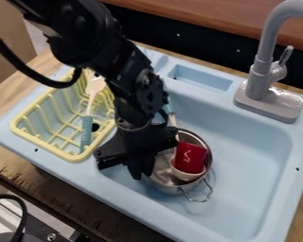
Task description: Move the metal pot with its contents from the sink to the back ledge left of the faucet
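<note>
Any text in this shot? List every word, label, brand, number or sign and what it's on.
Nothing legible, so nothing to quote.
Red cup in the metal pot: pale squiggly marks, too blurred to read; could be print or glare.
Black robot arm: tiny pale specks, too small to read.
Faucet, blue sink, yellow dish rack: no text visible.

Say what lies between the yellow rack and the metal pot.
In the camera view, the gripper hangs between the yellow rack and metal pot, above the blue sink.
</note>
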### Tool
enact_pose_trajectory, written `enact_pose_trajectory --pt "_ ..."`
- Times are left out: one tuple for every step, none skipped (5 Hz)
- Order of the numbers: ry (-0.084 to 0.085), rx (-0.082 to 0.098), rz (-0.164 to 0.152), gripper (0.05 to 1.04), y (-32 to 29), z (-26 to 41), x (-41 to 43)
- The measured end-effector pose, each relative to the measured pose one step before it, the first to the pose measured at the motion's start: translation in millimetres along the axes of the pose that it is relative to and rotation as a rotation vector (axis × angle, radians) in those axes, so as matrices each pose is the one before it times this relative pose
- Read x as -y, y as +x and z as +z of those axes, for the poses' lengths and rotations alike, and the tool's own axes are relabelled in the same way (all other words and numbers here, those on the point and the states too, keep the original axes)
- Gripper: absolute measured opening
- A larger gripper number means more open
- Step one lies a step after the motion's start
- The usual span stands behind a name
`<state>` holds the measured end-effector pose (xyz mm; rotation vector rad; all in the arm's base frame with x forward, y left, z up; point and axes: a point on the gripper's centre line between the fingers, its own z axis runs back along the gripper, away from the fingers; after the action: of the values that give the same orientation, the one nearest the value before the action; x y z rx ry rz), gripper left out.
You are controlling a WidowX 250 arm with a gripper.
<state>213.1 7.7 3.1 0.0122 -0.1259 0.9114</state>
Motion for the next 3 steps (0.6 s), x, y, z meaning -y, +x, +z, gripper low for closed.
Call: enact_pose_trajectory --pt "-0.0196 0.0076 -0.0127 0.055 1.05 14.33 -0.09" --pt "-0.0385 0.0124 -0.0090 0.055 3.09 11.47 1.81" --pt "-0.0148 0.0028 -0.0067 0.055 0.34 4.36 0.15"
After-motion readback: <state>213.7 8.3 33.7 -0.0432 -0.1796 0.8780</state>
